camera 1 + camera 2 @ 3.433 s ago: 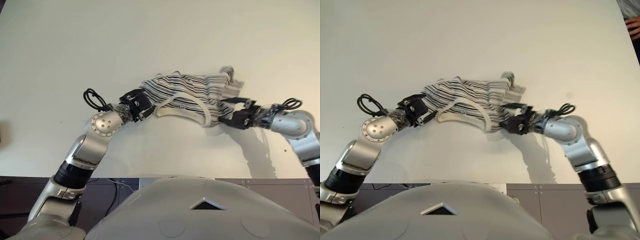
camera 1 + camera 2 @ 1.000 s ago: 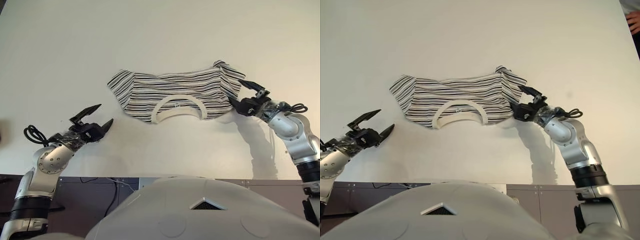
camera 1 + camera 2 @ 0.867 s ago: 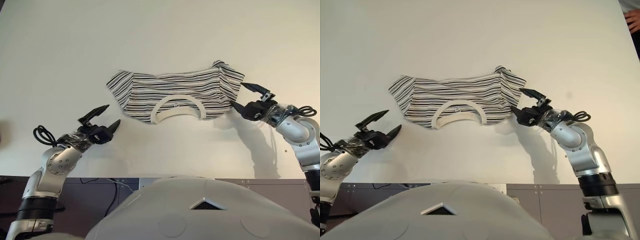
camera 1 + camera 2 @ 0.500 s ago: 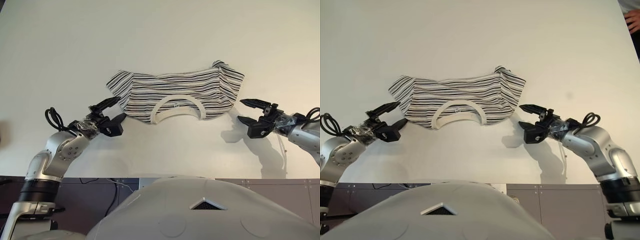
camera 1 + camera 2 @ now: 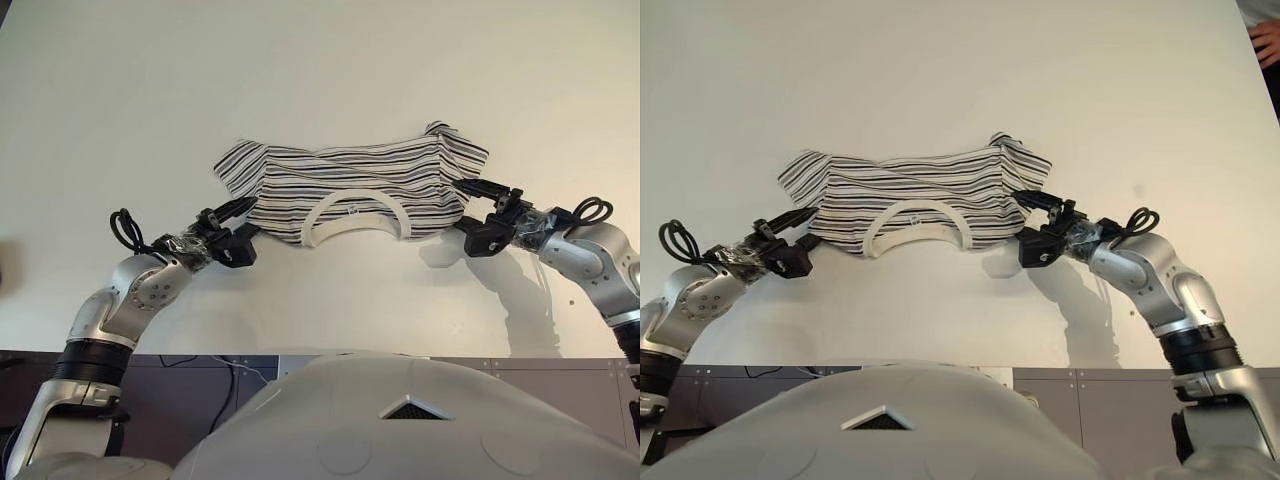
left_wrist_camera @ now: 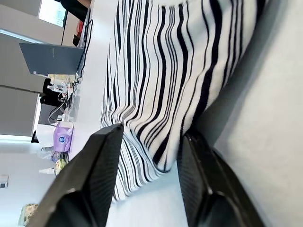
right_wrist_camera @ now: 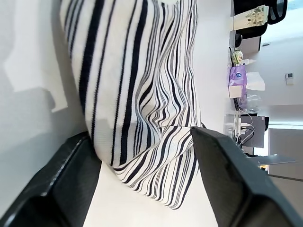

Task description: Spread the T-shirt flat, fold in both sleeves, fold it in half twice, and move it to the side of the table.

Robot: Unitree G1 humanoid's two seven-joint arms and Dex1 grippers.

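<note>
Both arms had closed in: the left gripper [image 5: 243, 222] and right gripper [image 5: 468, 212], jaws beginning to close, straddled the near corners of the black-and-white striped cotton T-shirt [image 5: 350, 175], lying half-spread on the white table [image 5: 300, 70]; another flattening pull seemed due

Beyond the edge of the table [image 5: 320, 90], in the room behind: a dark flat screen [image 6: 52, 58], a purple packet [image 6: 62, 140] amid small white clutter, a white cup [image 7: 249, 13] with a leaf print beside something black. Under the near edge, a dark panel [image 5: 560, 372] dotted with screws, a black cable [image 5: 218, 366] trailing across.
</note>
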